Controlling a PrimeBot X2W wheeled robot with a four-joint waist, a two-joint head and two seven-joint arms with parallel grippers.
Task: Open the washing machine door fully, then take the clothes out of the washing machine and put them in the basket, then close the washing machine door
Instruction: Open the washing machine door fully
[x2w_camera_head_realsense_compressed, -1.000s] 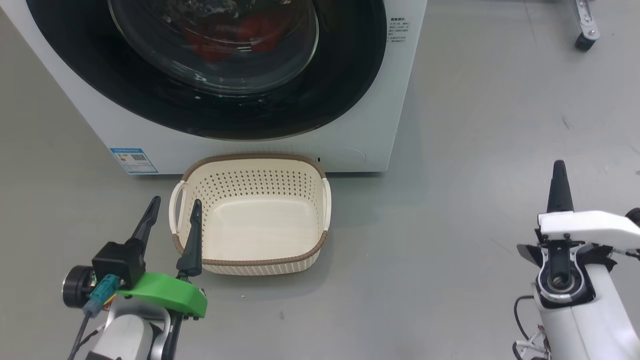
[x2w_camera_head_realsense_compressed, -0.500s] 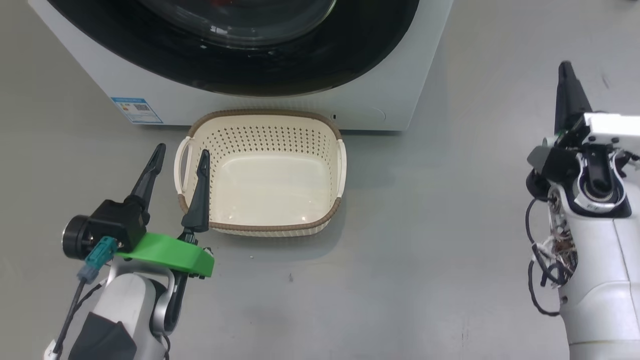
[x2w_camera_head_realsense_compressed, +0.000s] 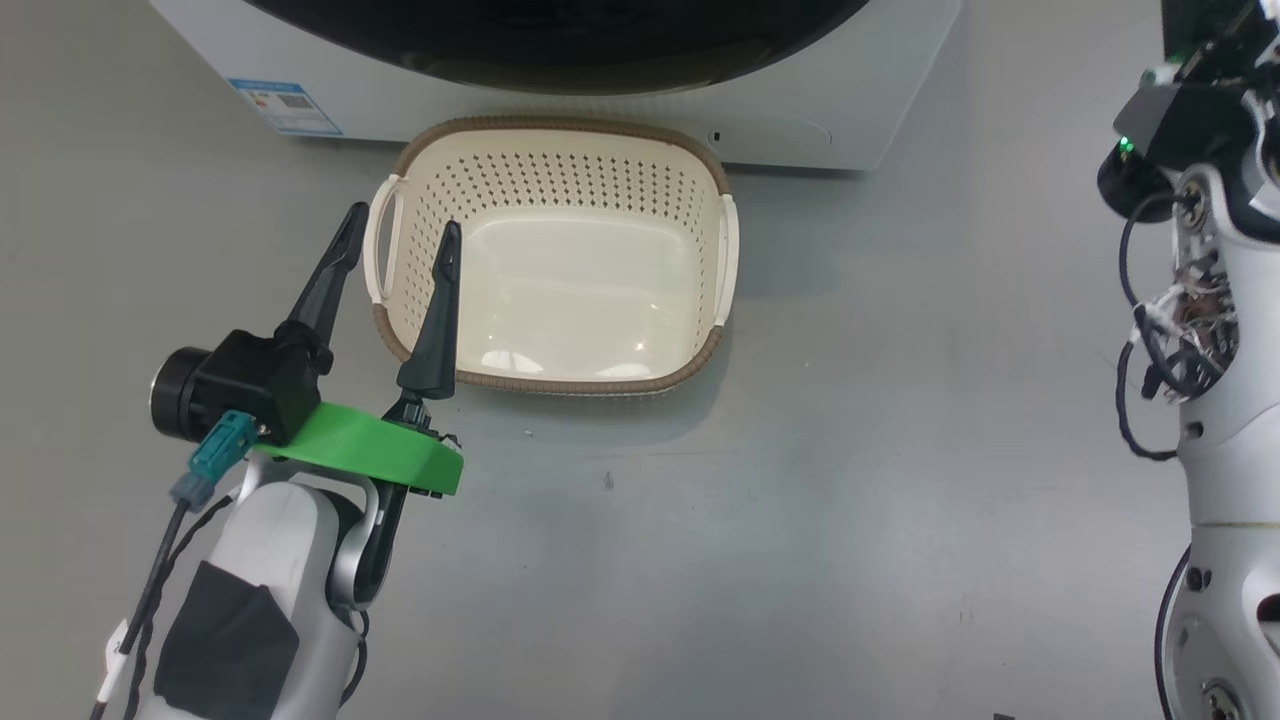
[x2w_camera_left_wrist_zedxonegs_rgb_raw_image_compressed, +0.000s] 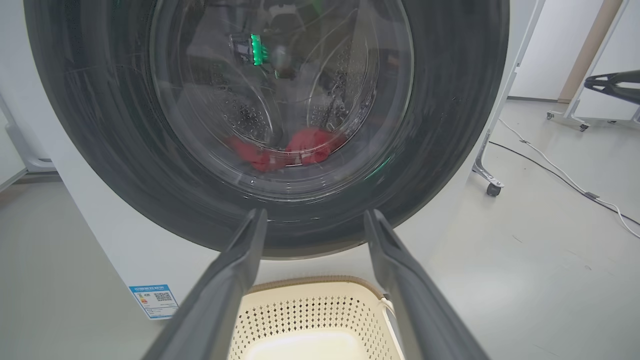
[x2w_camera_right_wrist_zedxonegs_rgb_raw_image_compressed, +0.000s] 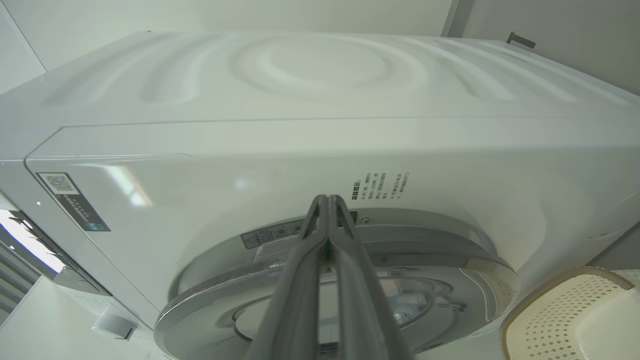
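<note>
Hovering low, the left gripper (x2w_camera_head_realsense_compressed: 405, 218) has its fingers splayed wide with nothing between them. Right beneath and just ahead of those fingertips sits the basket (x2w_camera_head_realsense_compressed: 560, 383), empty, on the floor (x2w_camera_head_realsense_compressed: 850, 480), its far rim right up by the foot of the washing machine (x2w_camera_head_realsense_compressed: 840, 90). Past the fingertips, looming in the left wrist view, is the washing machine door (x2w_camera_left_wrist_zedxonegs_rgb_raw_image_compressed: 125, 150): shut, with a glossy black rim and a bulging clear window. And through that glass, further on at the bottom of the drum, the clothes (x2w_camera_left_wrist_zedxonegs_rgb_raw_image_compressed: 310, 145), red bundles slumped together.

Over to the other arm. The right gripper (x2w_camera_right_wrist_zedxonegs_rgb_raw_image_compressed: 327, 200) has its fingers pressed tight together, holding nothing. The tips point at the door's edge beside the printed text, near it, though whether they touch I can't tell.

So the door comes first, I'd say. It looks rigid and slick, a poor surface for a pinch. A hook behind the rim on the side away from the hinge should suit better, and which side that is I cannot make out. The clothes look soft, light and limp, so grab a bunched fold at the top of the heap and expect trailing ends to drag on the drum lip. The basket looks light too; a careless drop could nudge it.
</note>
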